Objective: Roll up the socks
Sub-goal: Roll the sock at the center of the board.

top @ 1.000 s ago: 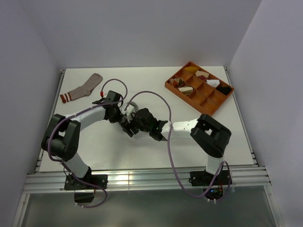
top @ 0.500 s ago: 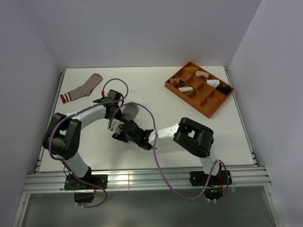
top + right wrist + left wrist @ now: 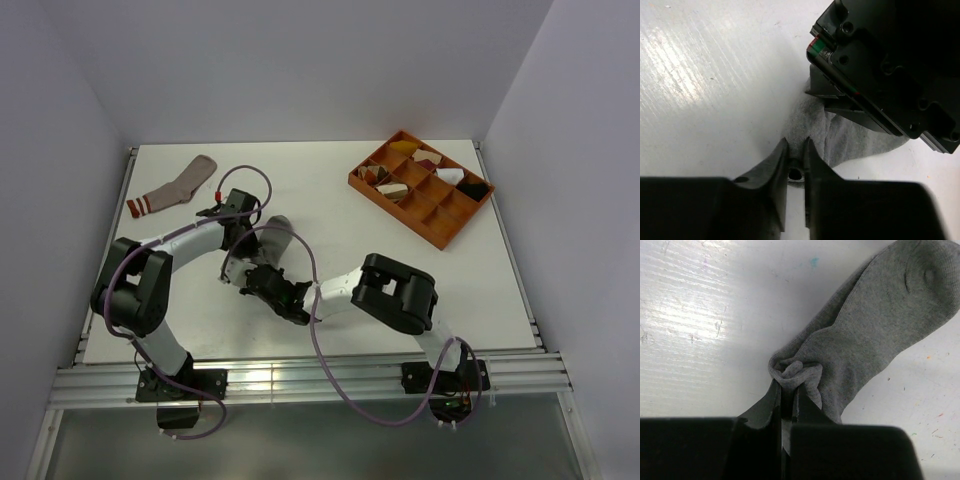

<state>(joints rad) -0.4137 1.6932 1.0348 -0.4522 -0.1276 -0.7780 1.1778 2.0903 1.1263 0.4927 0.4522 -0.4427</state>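
While the left fingers (image 3: 785, 394) are clamping a bunched end of the grey sock (image 3: 865, 335), its soft knit length is lying flat on the white tabletop (image 3: 700, 315), running away from them toward the rounded toe. The right fingers (image 3: 796, 150) are standing narrow at its edge; I cannot tell whether they are pinching cloth.

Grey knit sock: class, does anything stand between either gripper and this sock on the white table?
Nothing visible does. The left gripper is shut on a bunched fold of the grey knit sock. The right gripper, its jaws nearly together, sits at the sock's edge beside the left one; whether it pinches fabric cannot be told.
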